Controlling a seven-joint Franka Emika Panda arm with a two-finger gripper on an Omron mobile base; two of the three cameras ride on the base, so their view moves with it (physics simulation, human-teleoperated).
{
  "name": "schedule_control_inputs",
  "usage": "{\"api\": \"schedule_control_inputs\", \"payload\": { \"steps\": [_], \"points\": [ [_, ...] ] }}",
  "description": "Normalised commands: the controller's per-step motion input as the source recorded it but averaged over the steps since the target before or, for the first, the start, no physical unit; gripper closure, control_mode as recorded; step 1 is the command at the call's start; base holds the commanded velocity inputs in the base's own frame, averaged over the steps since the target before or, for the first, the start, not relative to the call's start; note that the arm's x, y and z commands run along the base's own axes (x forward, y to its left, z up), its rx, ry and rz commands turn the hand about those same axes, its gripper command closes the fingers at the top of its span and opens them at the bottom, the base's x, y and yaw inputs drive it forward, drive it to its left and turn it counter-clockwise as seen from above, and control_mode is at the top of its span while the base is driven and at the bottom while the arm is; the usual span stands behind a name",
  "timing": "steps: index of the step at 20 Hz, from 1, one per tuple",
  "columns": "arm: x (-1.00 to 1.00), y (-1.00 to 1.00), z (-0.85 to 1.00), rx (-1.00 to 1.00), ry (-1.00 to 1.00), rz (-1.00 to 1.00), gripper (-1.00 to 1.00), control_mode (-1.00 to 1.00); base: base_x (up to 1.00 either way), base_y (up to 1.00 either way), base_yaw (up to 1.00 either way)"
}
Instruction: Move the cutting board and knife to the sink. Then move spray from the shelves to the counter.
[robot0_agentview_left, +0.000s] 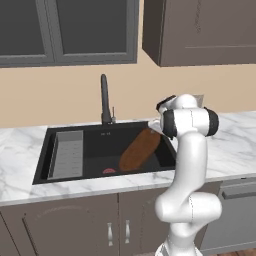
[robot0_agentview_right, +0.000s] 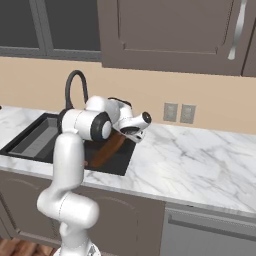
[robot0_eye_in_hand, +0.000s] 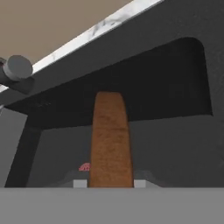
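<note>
Gripper clamped on cutting board at bottom centre; board's long axis runs up-frame into sink.

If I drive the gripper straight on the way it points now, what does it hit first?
The gripper is shut on the cutting board, pointing down into the sink. Straight on, the board's far end probably meets the sink's back wall first; depth is unclear.

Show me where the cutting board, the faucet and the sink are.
cutting board (robot0_agentview_left: 139, 150): left base view, middle of the board.
faucet (robot0_agentview_left: 104, 97): left base view, upright stem.
sink (robot0_agentview_left: 65, 155): left base view, ribbed tray side of the basin.
</note>
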Motion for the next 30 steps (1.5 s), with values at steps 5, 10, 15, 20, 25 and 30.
{"api": "schedule_control_inputs", "payload": {
  "steps": [5, 10, 15, 20, 25, 30],
  "points": [
    [0.00, 0.40, -0.83, 0.12, 0.24, 0.00, 1.00, -1.00, 0.00, 0.00, 0.00],
    [-0.01, 0.36, -1.00, 0.04, 0.22, 0.00, 1.00, -1.00, 0.00, 0.00, 0.00],
    [-0.29, 0.05, -1.00, -0.05, 0.01, 0.00, 1.00, -1.00, 0.00, 0.00, 0.00],
    [-0.87, 0.01, -1.00, -0.01, 0.00, 0.09, 1.00, -1.00, 0.00, 0.00, 0.00],
    [-0.65, 0.18, -0.36, 0.40, 0.06, 0.15, 1.00, -1.00, 0.00, 0.00, 0.00],
    [-0.07, 0.38, 0.00, 0.56, 0.29, 0.10, 1.00, -1.00, 0.00, 0.00, 0.00]
  ]
}}
